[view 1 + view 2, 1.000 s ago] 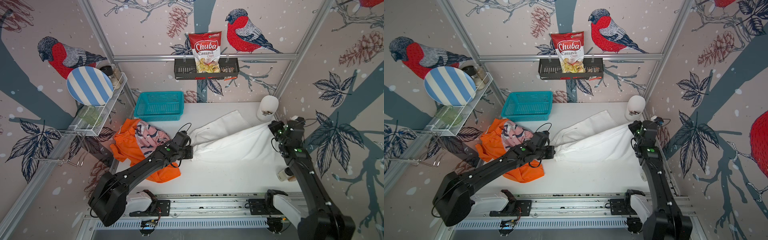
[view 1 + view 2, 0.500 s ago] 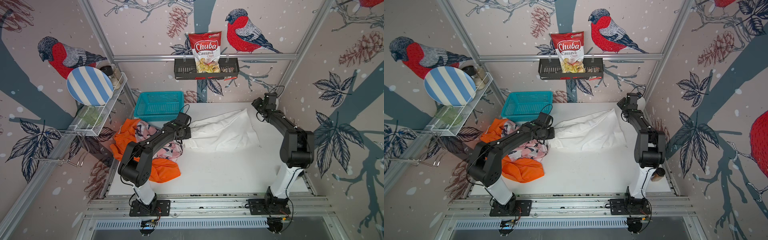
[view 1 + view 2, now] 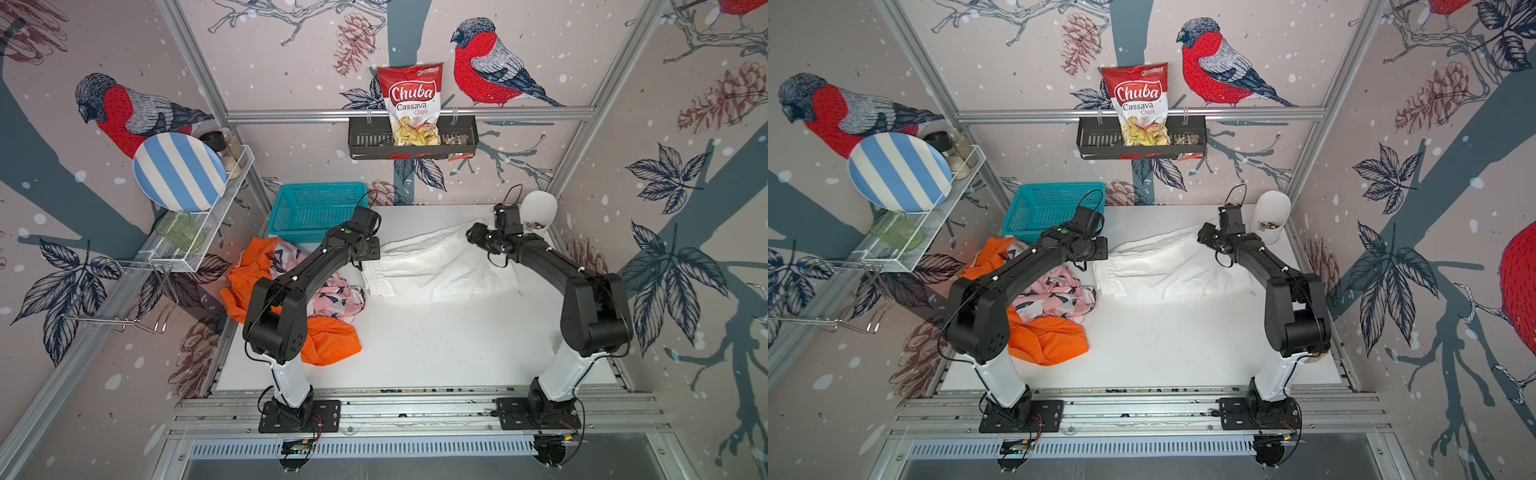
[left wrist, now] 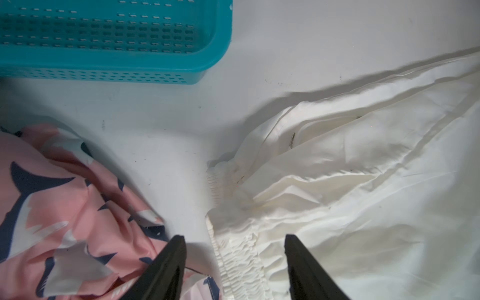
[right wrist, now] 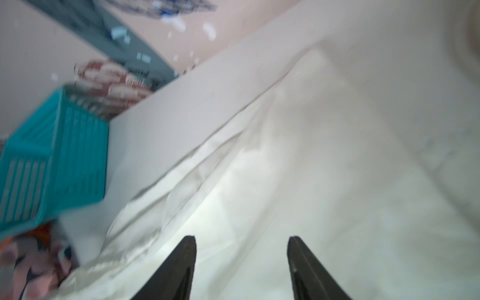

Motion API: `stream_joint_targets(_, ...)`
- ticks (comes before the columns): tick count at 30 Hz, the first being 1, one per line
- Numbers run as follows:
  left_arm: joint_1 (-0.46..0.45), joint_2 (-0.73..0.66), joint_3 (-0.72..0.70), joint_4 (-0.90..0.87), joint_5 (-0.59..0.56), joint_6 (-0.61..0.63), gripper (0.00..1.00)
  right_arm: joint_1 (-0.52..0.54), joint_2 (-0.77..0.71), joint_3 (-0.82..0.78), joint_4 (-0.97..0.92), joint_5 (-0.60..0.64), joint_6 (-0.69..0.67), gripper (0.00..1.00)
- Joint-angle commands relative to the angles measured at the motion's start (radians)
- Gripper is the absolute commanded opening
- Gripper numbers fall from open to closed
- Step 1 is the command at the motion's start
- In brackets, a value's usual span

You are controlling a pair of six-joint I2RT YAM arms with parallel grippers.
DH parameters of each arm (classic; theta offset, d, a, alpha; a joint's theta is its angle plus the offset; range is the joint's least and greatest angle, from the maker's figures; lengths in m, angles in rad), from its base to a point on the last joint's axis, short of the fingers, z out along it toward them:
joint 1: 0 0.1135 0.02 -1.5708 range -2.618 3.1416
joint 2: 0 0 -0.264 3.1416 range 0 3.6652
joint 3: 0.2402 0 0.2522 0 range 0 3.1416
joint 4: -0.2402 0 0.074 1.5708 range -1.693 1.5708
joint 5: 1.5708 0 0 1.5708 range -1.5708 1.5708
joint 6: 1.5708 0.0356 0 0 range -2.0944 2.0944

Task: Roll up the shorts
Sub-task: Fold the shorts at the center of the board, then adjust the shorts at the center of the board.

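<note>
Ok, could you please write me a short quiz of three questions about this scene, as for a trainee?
1. True or false: the white shorts lie inside the teal basket.
2. Which pair lies on top of the orange shorts? A) the pink shark-print shorts B) the white shorts C) no pair
3. Fill in: the left gripper, over the white shorts, has its fingers ___ (open or shut).

Key: 1 false; 2 A; 3 open.
</note>
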Motion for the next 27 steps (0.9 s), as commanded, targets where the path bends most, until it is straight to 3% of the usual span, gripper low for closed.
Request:
stream_joint_targets(1,0.004,0.102,0.095,-0.044,0.048,0.06,0.62,0.095,-0.024,-0.076,-0.002,-0.063,0.016,0.58)
stream_joint_targets(4,0.011,0.199,0.16,-0.05,0.059,0.075,0.6,0.171,-0.019,-0.147,0.025,-0.066,0.041,0.57)
stream_joint_targets(8,0.02,0.269,0.16,-0.042,0.117,0.078,0.58,0.158,0.009,-0.222,0.041,-0.041,0.063,0.54)
stream_joint_targets(17,-0.017,0.129,-0.171,0.108,0.289,0.017,0.55,0.042,0.159,-0.134,0.076,-0.055,-0.052,0.54)
stream_joint_targets(22,-0.156,0.014,-0.362,0.213,0.317,-0.087,0.55,0.022,0.294,0.03,0.058,-0.079,-0.099,0.54)
stream_joint_targets(27,-0.332,-0.038,-0.48,0.359,0.35,-0.244,0.55,0.083,0.395,0.194,0.04,-0.187,-0.154,0.52)
